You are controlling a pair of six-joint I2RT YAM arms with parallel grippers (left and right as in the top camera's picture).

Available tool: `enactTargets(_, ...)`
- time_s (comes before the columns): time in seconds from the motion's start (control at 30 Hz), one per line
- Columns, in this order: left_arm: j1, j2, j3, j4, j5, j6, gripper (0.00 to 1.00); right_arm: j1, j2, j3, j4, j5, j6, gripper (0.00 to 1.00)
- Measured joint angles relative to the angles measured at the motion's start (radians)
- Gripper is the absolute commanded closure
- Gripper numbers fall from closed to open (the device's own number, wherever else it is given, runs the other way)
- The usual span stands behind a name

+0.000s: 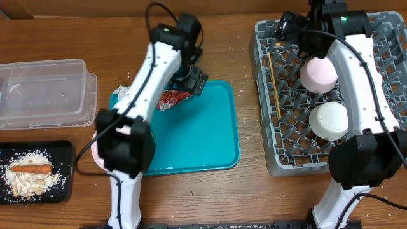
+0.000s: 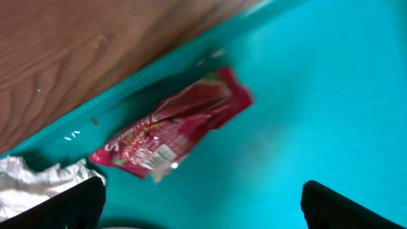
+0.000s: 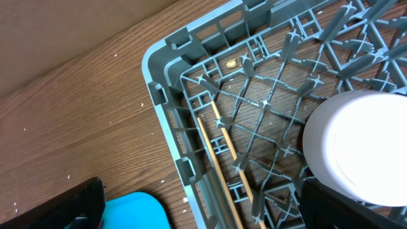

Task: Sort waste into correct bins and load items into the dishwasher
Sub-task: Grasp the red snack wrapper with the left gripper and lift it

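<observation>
Over on the right we've got the grey dish rack (image 1: 286, 166), the biggest thing on the table, and it's already loaded. A white bowl (image 1: 318, 74) and a second bowl (image 1: 329, 121) sit mouth-down among the pegs, the sensible way to drain them and stop them sliding. Centre stage, the teal tray (image 1: 210, 137) holds what's left of the waste. Far left, the clear tub (image 1: 44, 92) looks empty from above. Below it, the black tray (image 1: 63, 149) has taken the food side of the sort.

Now the arms. Our left gripper (image 2: 202, 202) hangs low over the teal tray, fingers spread wide with nothing between them, just short of the wrapper. We read that as lining up a pick. Our right gripper (image 3: 203, 202) hovers over the rack's far left corner, likewise parted and empty, well out of the other arm's way.

Down to the small stuff. The crumpled napkin (image 1: 122, 92) sits at the teal tray's far left corner. Near it, the red snack wrapper (image 2: 175, 130) lies close to the raised lip, which could make pinching awkward. The chopsticks (image 3: 219, 159) lie side by side along the rack's left wall, cradled by the lattice. The carrot stick (image 1: 35, 168) rests on the pale scraps (image 1: 28, 183) in the black tray.
</observation>
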Motion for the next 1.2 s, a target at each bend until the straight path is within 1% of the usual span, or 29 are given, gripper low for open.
enactTargets(0.17, 0.0, 0.111, -0.006, -0.004, -0.091, 0.08, 0.0, 0.0, 0.0, 0.0, 0.0, 0.0, 0.0, 0.0)
enactTargets(0.37, 0.0, 0.159, -0.011, 0.03, -0.129, 0.112, 0.0, 0.0, 0.0, 0.0, 0.0, 0.0, 0.0, 0.0)
enactTargets(0.47, 0.0, 0.161, -0.011, 0.037, -0.133, 0.117, 0.06, 0.0, 0.0, 0.0, 0.0, 0.0, 0.0, 0.0)
enactTargets(0.53, 0.0, 0.163, -0.011, 0.037, -0.136, 0.119, 0.09, 0.0, 0.0, 0.0, 0.0, 0.0, 0.0, 0.0)
enactTargets(0.57, 0.0, 0.165, -0.011, 0.036, -0.136, 0.119, 0.12, 0.0, 0.0, 0.0, 0.0, 0.0, 0.0, 0.0)
enactTargets(0.73, 0.0, 0.177, -0.011, 0.022, -0.137, 0.119, 0.16, 0.0, 0.0, 0.0, 0.0, 0.0, 0.0, 0.0)
enactTargets(0.8, 0.0, 0.179, -0.011, 0.014, -0.137, 0.116, 0.25, 0.0, 0.0, 0.0, 0.0, 0.0, 0.0, 0.0)
enactTargets(0.87, 0.0, 0.179, -0.011, 0.01, -0.138, 0.117, 0.37, 0.0, 0.0, 0.0, 0.0, 0.0, 0.0, 0.0)
enactTargets(0.9, 0.0, 0.179, -0.011, 0.007, -0.139, 0.113, 0.39, 0.0, 0.0, 0.0, 0.0, 0.0, 0.0, 0.0)
enactTargets(1.0, 0.0, 0.179, -0.011, -0.003, -0.14, 0.116, 0.41, 0.0, 0.0, 0.0, 0.0, 0.0, 0.0, 0.0)
enactTargets(1.03, 0.0, 0.179, -0.011, -0.005, -0.14, 0.115, 0.45, 0.0, 0.0, 0.0, 0.0, 0.0, 0.0, 0.0)
enactTargets(1.1, 0.0, 0.179, -0.011, -0.006, -0.14, 0.115, 0.57, 0.0, 0.0, 0.0, 0.0, 0.0, 0.0, 0.0)
enactTargets(1.17, 0.0, 0.179, -0.011, -0.008, -0.14, 0.112, 0.78, 0.0, 0.0, 0.0, 0.0, 0.0, 0.0, 0.0)
enactTargets(1.2, 0.0, 0.179, -0.011, -0.008, -0.14, 0.109, 0.85, 0.0, 0.0, 0.0, 0.0, 0.0, 0.0, 0.0)
